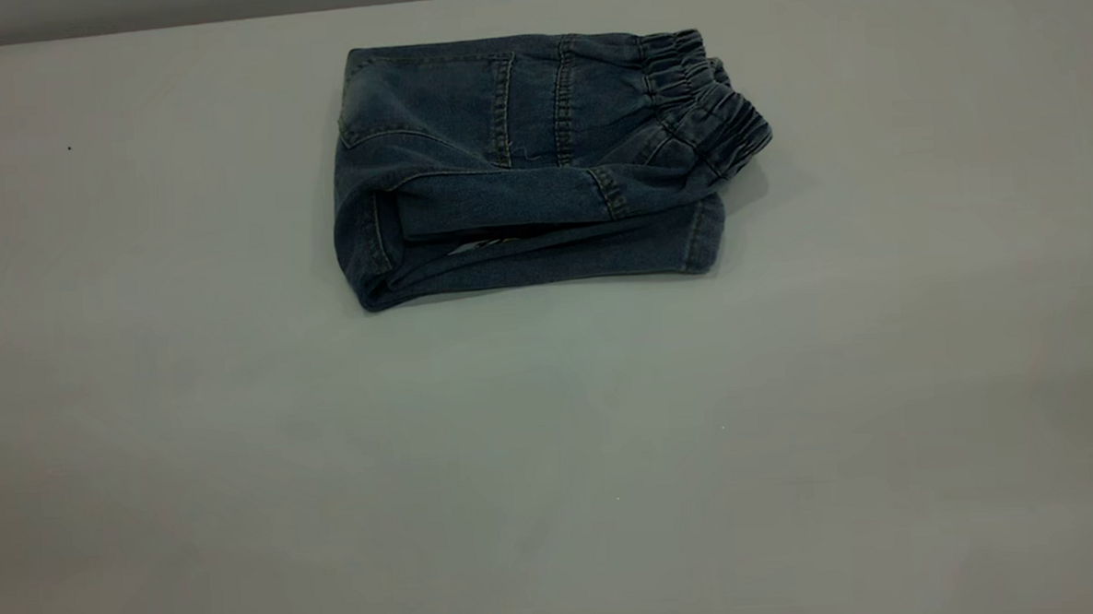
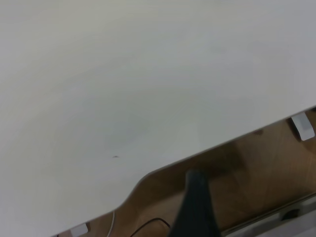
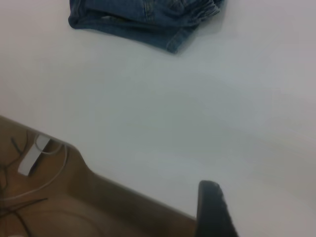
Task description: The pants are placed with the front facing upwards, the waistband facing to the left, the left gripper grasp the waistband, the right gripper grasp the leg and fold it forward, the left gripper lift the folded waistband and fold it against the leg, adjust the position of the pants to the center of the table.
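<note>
The pants point(image 1: 540, 160) lie folded into a compact blue denim bundle on the table point(image 1: 553, 454), toward its far side and near the middle across. The gathered waistband point(image 1: 708, 97) is on top at the bundle's right end, above the stitched leg hems point(image 1: 702, 236). Neither gripper appears in the exterior view. Only a dark edge of my left gripper point(image 2: 197, 207) shows, over the table's edge and away from the pants. My right gripper point(image 3: 213, 210) is likewise just a dark edge, near the table's edge, with the pants point(image 3: 143, 19) and waistband point(image 3: 202, 10) far from it.
The table's edge has a rounded notch point(image 2: 148, 175) with wooden floor point(image 2: 247, 163) beyond it. White brackets point(image 2: 302, 126) sit under the rim. Loose white and black cables point(image 3: 39, 158) lie on the floor beside the table.
</note>
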`<state>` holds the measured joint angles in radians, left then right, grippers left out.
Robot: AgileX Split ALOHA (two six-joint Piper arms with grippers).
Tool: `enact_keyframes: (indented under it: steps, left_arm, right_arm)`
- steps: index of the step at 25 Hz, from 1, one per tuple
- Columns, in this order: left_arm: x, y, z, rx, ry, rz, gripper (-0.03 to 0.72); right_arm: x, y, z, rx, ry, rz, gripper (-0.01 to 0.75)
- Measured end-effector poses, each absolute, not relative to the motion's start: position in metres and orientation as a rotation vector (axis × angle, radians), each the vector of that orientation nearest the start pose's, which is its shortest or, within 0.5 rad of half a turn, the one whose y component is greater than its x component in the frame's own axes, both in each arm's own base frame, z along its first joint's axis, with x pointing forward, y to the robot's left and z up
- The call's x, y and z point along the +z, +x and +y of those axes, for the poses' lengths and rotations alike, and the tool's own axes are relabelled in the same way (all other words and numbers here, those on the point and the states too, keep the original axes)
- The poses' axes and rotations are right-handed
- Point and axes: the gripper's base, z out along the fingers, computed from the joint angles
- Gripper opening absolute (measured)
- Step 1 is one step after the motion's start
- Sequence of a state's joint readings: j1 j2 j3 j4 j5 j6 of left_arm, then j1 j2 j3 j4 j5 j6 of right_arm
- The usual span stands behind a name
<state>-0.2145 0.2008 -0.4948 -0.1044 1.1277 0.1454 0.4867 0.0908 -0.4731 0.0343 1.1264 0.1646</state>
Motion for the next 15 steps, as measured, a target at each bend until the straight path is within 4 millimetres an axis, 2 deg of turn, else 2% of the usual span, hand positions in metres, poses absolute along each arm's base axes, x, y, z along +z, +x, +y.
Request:
enact_keyframes:
  steps: [4,8,15]
  left_arm:
    - [0.270,0.019,-0.013,-0.162,0.392,2.273,0.534]
    - [0.270,0.015,-0.010,-0.105,0.267,2.253,0.534]
    - [0.271,-0.006,-0.009,-0.009,0.100,2.116,0.534]
  right_arm:
    - [0.265,0.004,0.005,0.341,-0.225,2.220,0.381]
    - [0.265,0.000,0.003,0.269,-0.066,2.186,0.381]
    - [0.264,-0.007,0.002,0.261,-0.040,2.138,0.381]
